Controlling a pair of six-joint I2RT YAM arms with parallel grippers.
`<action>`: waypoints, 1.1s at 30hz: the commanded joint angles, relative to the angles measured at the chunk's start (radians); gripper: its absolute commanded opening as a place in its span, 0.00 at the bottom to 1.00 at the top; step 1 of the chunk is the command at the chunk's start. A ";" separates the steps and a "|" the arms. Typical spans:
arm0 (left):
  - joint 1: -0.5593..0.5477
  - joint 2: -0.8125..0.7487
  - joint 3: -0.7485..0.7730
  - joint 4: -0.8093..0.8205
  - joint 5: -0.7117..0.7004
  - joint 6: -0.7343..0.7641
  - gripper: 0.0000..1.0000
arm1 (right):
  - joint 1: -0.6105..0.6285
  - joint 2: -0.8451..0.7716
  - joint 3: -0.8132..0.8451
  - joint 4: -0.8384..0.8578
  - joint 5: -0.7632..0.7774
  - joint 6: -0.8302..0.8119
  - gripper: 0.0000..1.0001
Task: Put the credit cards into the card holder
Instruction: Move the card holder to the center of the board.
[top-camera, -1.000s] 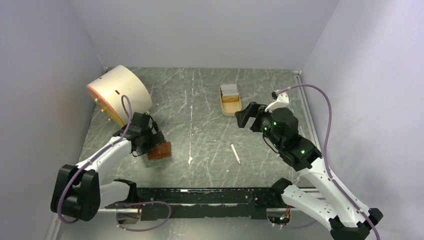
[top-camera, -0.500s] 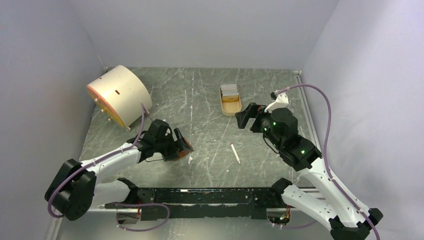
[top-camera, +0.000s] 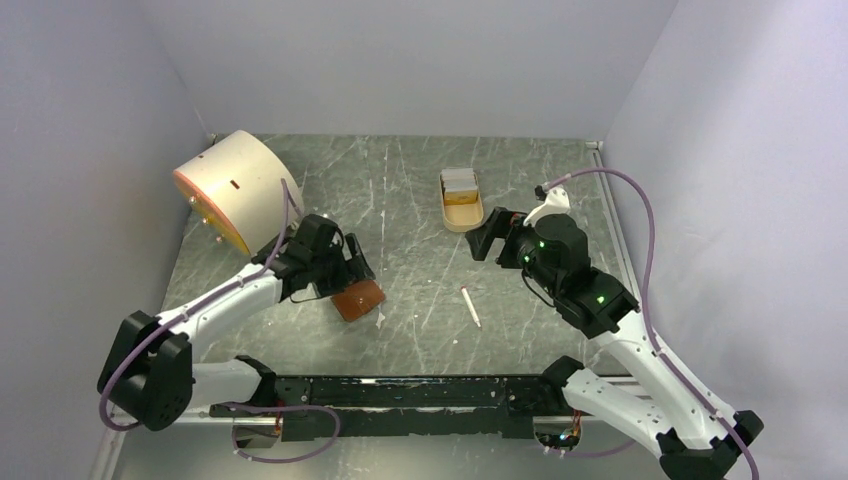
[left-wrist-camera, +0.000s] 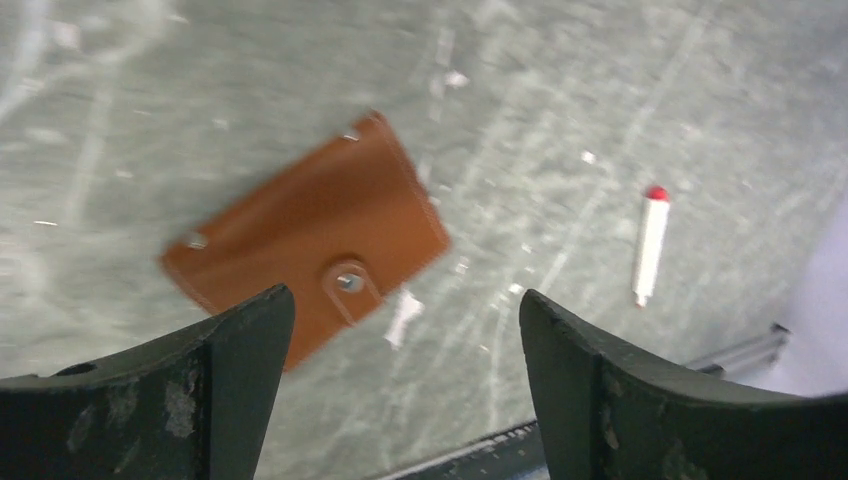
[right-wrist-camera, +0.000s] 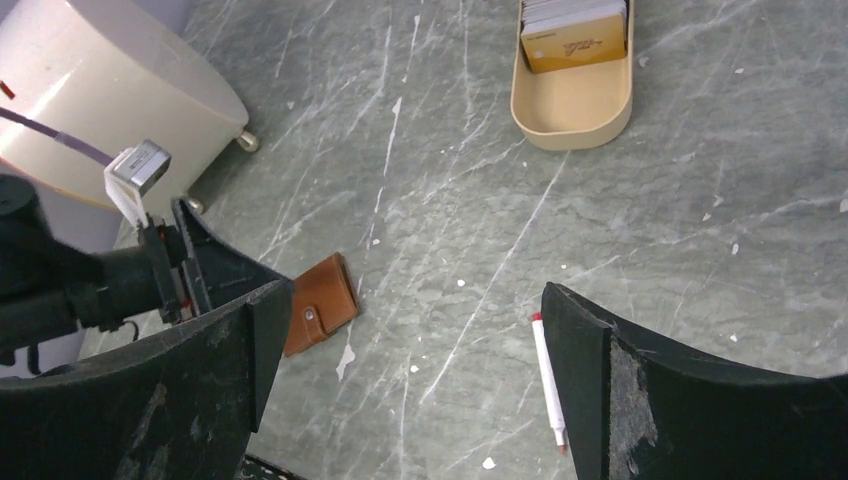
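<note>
Left fingers (left-wrist-camera: 232, 372) apart, one card holder (left-wrist-camera: 300, 240)

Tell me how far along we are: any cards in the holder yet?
None yet. Done: the card holder lies flat on the table, but folded shut. In hand: nothing; the left gripper hangs open over it, and the right gripper is open too. Left: open the holder, then bring the credit cards, all stacked in the tan tray.
</note>
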 joint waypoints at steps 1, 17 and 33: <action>0.088 0.053 0.013 -0.070 -0.048 0.144 0.90 | 0.005 -0.027 0.009 0.018 -0.033 -0.001 0.99; 0.120 0.188 -0.111 0.185 0.318 0.165 0.70 | 0.005 0.021 -0.006 -0.047 -0.056 0.161 0.97; 0.002 0.075 -0.135 0.320 0.453 0.066 0.66 | 0.016 0.211 -0.091 0.056 -0.193 0.252 0.70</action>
